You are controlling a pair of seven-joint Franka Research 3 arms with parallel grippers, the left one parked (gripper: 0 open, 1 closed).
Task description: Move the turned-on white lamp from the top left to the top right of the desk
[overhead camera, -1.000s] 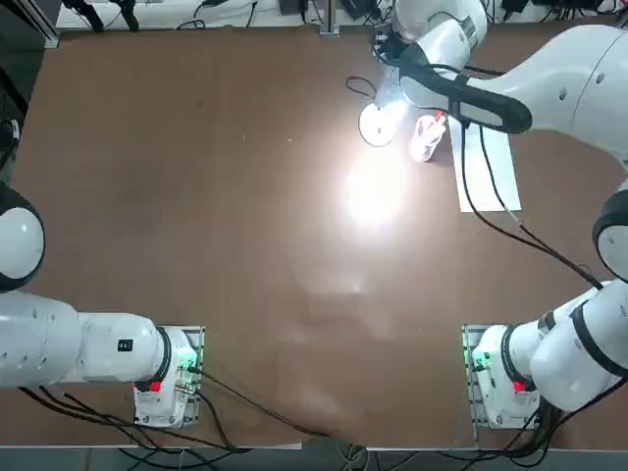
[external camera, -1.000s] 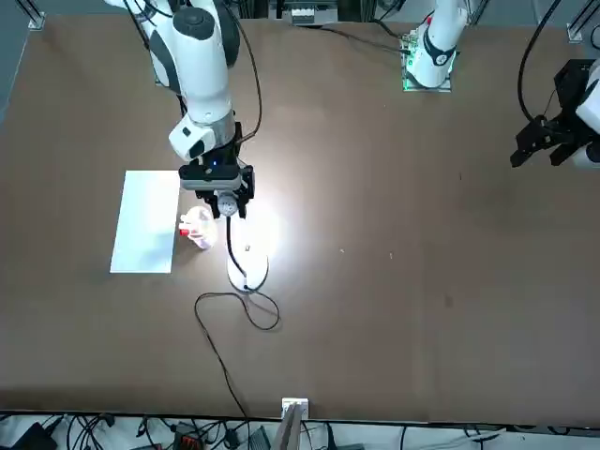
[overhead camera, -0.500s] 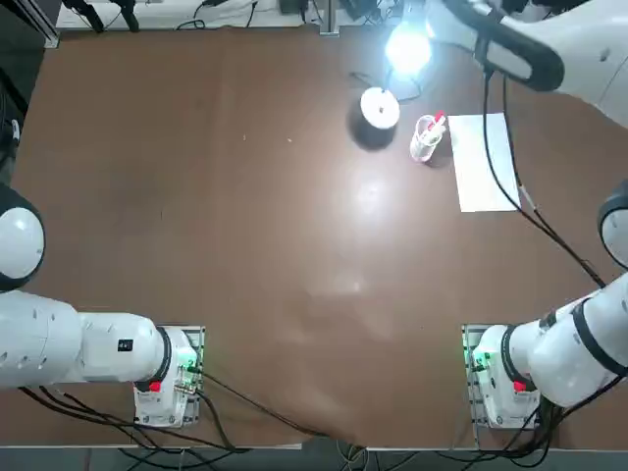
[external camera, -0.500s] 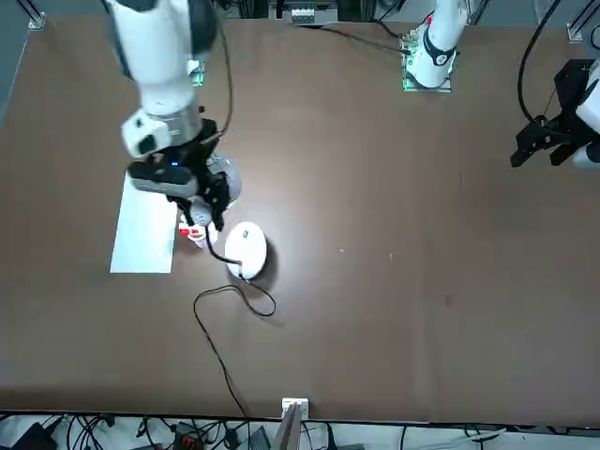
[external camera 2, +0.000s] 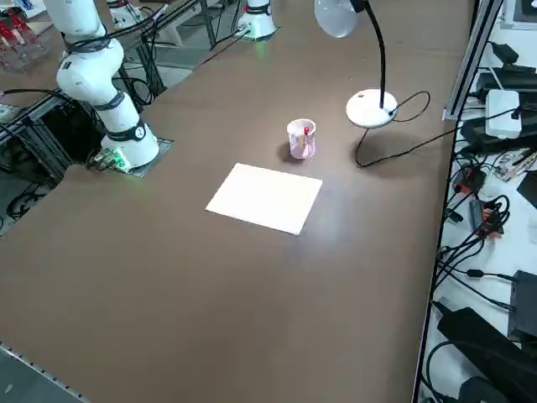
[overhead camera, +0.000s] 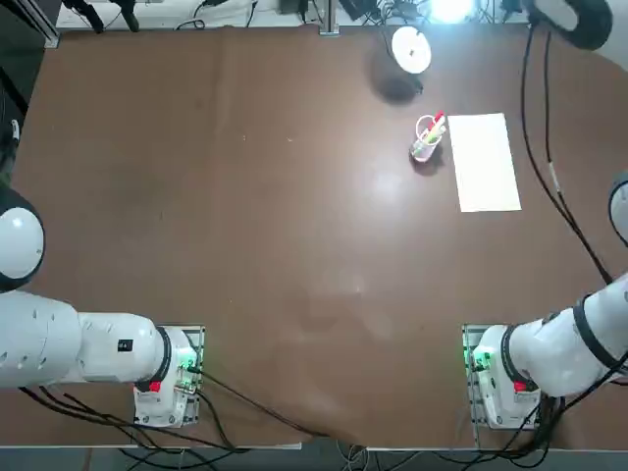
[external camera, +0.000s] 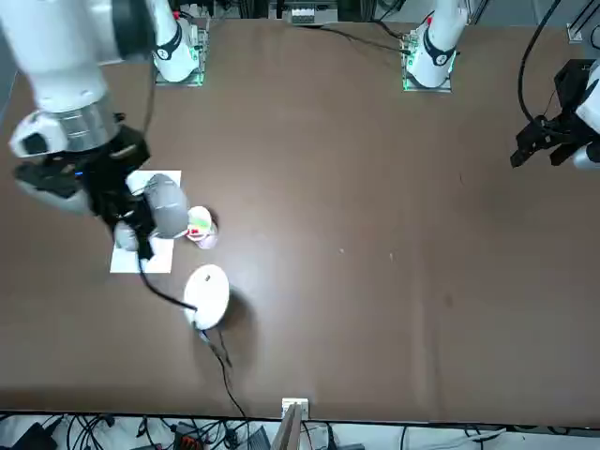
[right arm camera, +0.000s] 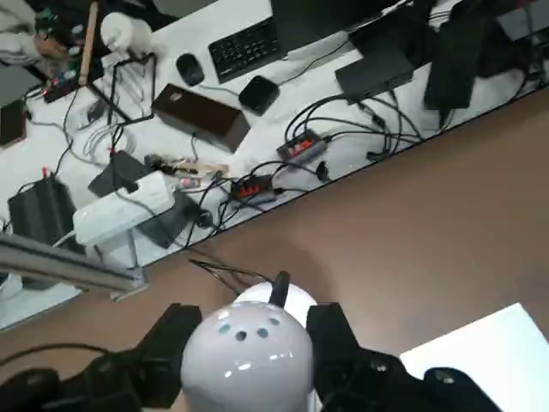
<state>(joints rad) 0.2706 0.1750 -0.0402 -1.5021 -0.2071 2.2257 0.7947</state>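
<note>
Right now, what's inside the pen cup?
A red-tipped pen and something green show in the pen cup; its bottom is hidden. The right gripper holds the lamp by its head.

Lamp head (external camera 2: 336, 15) cut off by right side view's edge.

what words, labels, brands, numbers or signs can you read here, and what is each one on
No text can be read in any view.
The power strip: no readable label.
The keyboard: key legends too small to read.
The white paper: no writing visible.
The lamp's base: no lettering visible.
</note>
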